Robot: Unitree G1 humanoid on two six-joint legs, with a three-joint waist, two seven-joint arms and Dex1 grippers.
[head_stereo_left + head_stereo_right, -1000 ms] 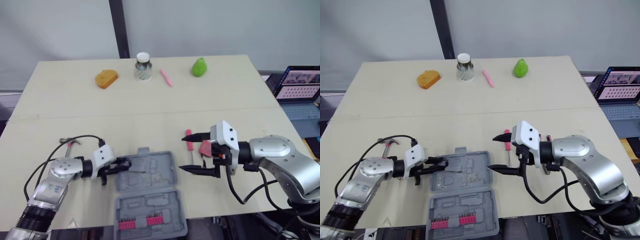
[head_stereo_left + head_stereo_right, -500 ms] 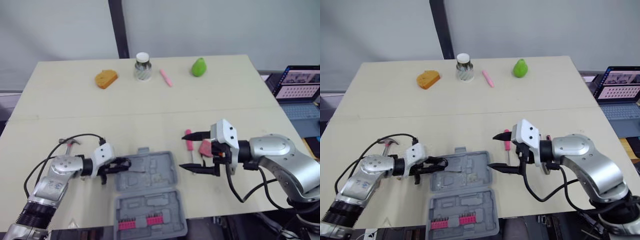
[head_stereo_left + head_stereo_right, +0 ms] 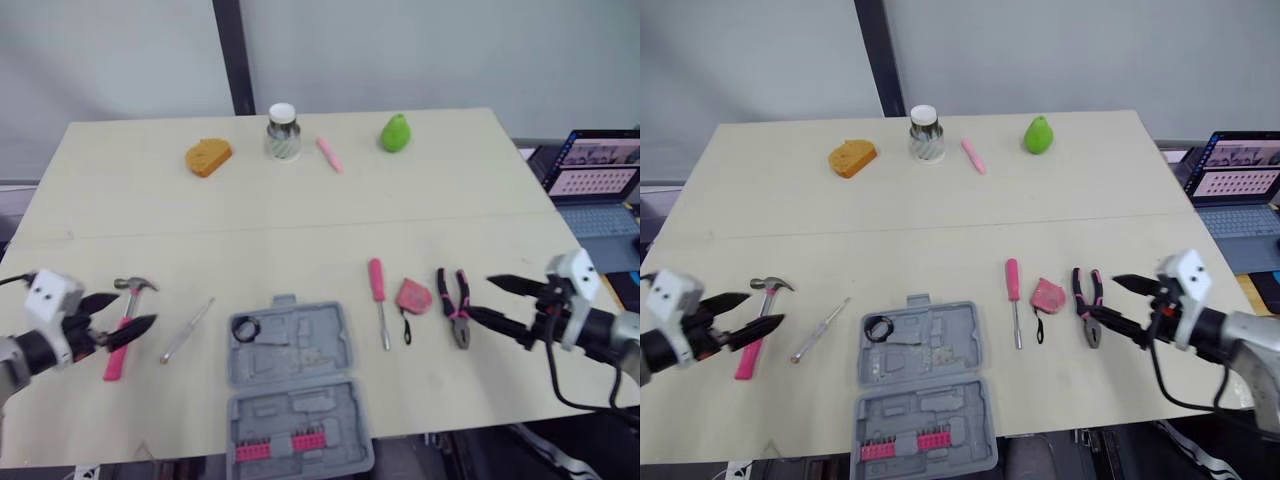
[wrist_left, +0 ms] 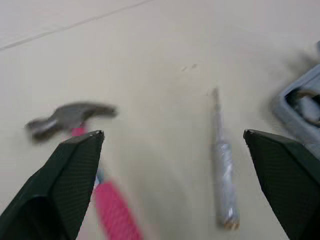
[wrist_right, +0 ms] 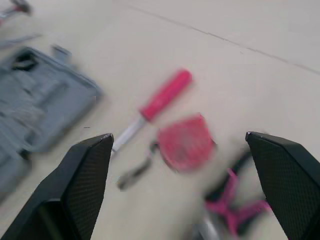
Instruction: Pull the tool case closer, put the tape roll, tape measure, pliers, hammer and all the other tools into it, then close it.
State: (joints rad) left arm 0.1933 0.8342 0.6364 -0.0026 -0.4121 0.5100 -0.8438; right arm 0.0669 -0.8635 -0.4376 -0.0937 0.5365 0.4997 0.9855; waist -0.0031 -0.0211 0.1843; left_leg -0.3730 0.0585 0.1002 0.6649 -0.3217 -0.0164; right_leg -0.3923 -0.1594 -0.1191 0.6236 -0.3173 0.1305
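Black-fingered and spread wide apart, the left gripper (image 3: 135, 309) moves back past the hammer (image 3: 113, 358) toward the left edge. Its tips are high above the pink handle, which looks like the arm drawing back after releasing the tape roll. The right gripper (image 3: 480, 297) is also open and empty, and it points in from the right edge with its lower tip just beside the pliers (image 3: 458, 308). Each arm is moving near the tool nearest its own side.

The tool case (image 3: 300, 400) lies open between them, so either arm can likely reach it. The tape roll (image 3: 244, 327) already sits in a corner of its far half. A silver screwdriver (image 3: 187, 330) lies between the hammer and the case. A pink screwdriver (image 3: 377, 290) and the tape measure (image 3: 413, 296) lie between the case and the pliers, all apart from one another.

The near half of the case reaches the front edge of the table (image 3: 120, 215), so little room is left to pull it closer. The middle of the table is bare for swinging across. A jar (image 3: 283, 132), pear (image 3: 396, 132) and pen (image 3: 330, 155) stand well away at the far side.
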